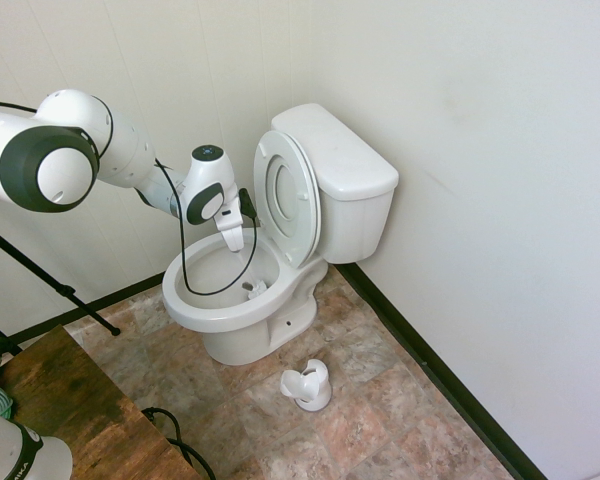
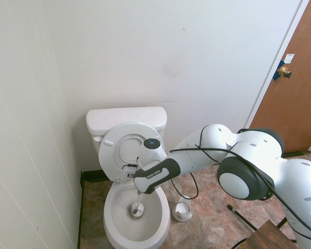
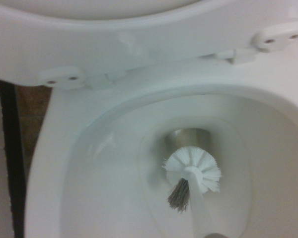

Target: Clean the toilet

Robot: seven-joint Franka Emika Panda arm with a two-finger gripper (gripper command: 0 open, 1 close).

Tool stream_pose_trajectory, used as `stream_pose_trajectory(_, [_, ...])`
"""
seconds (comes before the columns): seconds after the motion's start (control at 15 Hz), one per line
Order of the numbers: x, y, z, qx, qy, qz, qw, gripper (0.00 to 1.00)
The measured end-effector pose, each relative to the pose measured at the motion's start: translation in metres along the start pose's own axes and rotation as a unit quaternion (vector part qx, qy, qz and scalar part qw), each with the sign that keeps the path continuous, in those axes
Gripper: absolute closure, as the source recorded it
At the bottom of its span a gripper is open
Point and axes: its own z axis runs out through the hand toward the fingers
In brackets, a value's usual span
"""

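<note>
White toilet [image 1: 280, 250] stood in the room's corner, tank against the wall, bowl's long axis running out from it, seat and lid upright, claw [image 1: 234, 243] clamped on brush [image 2: 137, 209] handle, bristles in bowl, brush holder [image 1: 308, 385] on floor beside.

Bright even light, soft shadows; wrist view slightly blurred.

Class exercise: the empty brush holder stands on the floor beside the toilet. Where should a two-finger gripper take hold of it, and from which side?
Probably the brush holder's upright collar, approached from straight above. It stands upright on open tile, apart from the toilet, with its opening facing up, so one finger could slip inside the rim and one outside. Its wider base looks less suited to pinching.
</note>
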Motion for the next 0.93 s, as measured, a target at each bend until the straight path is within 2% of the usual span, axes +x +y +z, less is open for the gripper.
stream_pose_trajectory(0.27, [-0.046,-0.017,-0.017,0.015,0.009,-0.017,1.0,1.0])
stream_pose_trajectory(0.53, [-0.053,-0.017,-0.03,0.019,0.022,-0.017,0.999,1.0])
stream_pose_trajectory(0.67, [-0.048,-0.01,-0.058,0.025,0.032,-0.014,0.999,1.0])
stream_pose_trajectory(0.93, [-0.025,0.017,-0.142,0.037,0.05,0.008,0.998,1.0])
